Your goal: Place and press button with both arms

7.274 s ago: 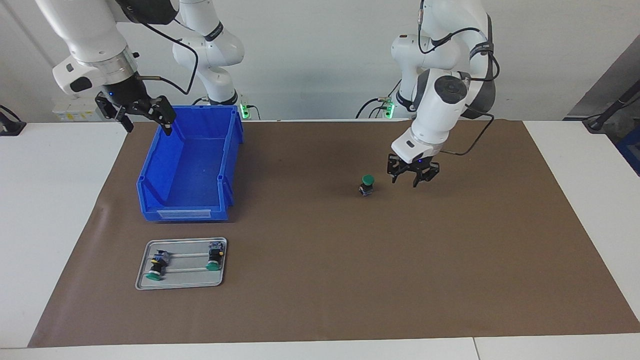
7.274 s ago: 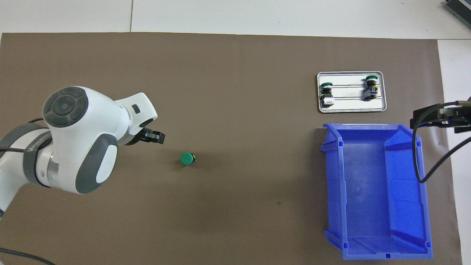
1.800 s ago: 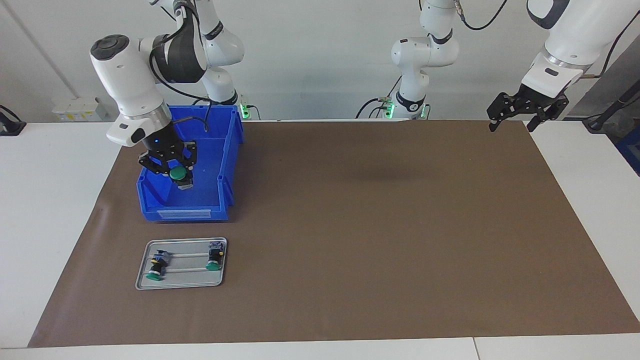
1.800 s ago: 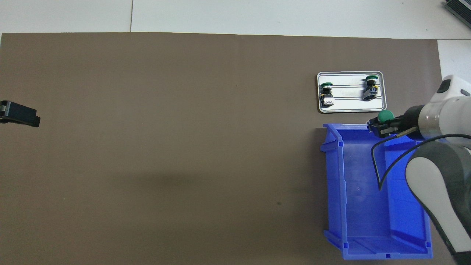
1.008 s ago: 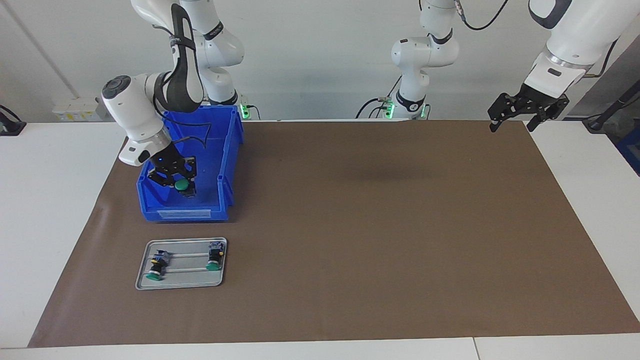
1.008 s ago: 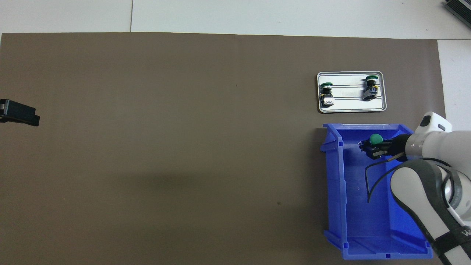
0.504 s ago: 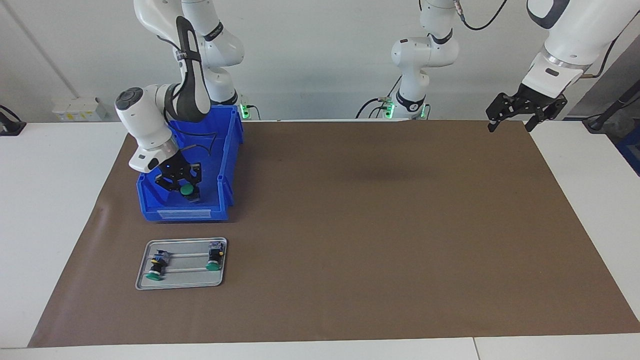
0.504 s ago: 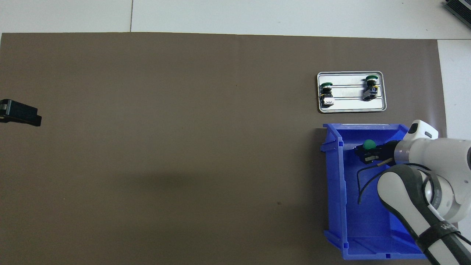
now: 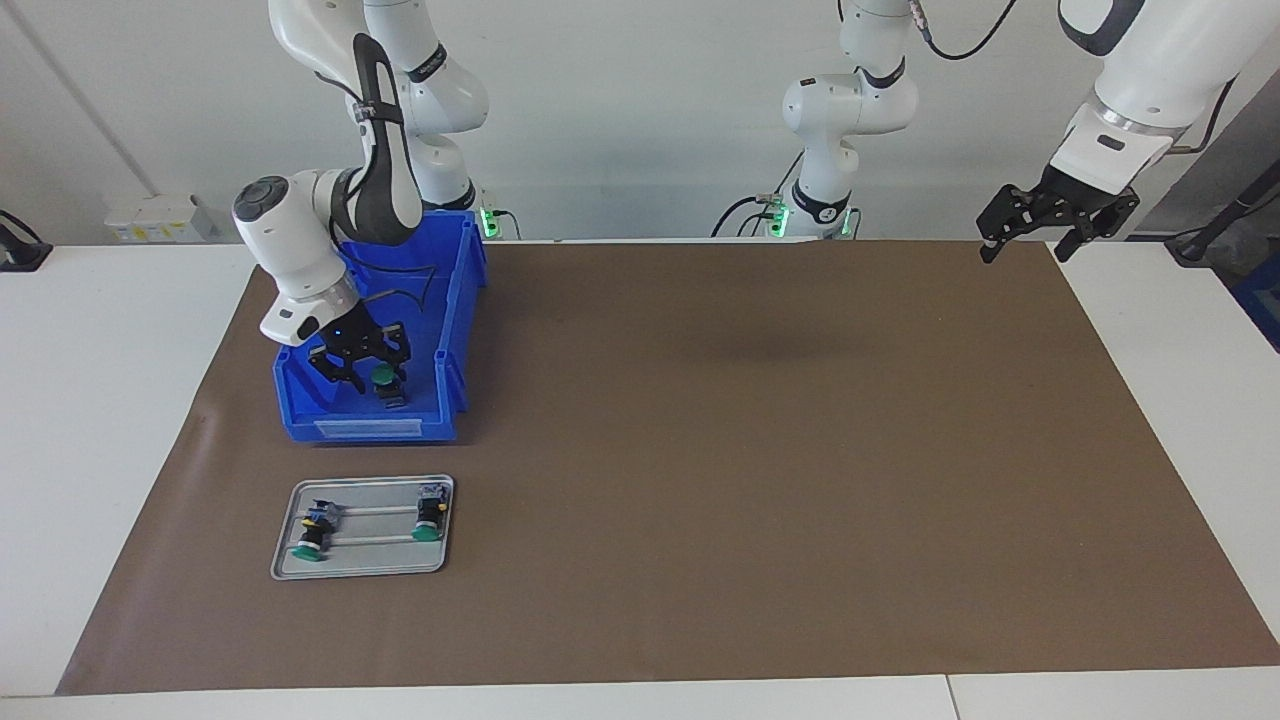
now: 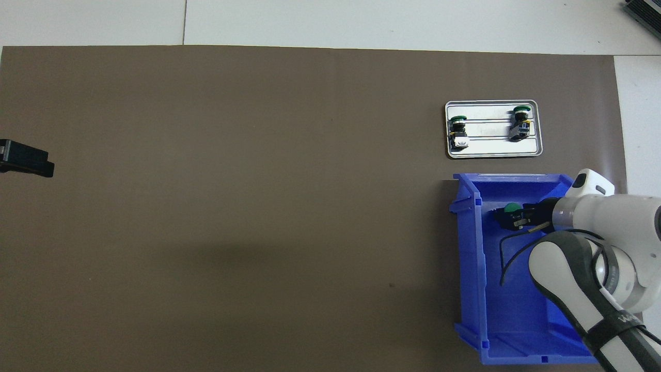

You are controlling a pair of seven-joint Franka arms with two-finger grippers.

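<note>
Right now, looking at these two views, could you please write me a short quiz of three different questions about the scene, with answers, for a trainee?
1. True or false: the green push-button is inside the blue bin.
2. How many push-buttons lie on the metal tray?
A. one
B. two
C. three
3. Fill in: the left gripper waits in the air, open, over the ____ arm's end of the table.

Key
1. True. It stands on the bin floor, with the right gripper low in the bin, its fingers around the button.
2. B. Two, one toward each end of the tray.
3. left.
</note>
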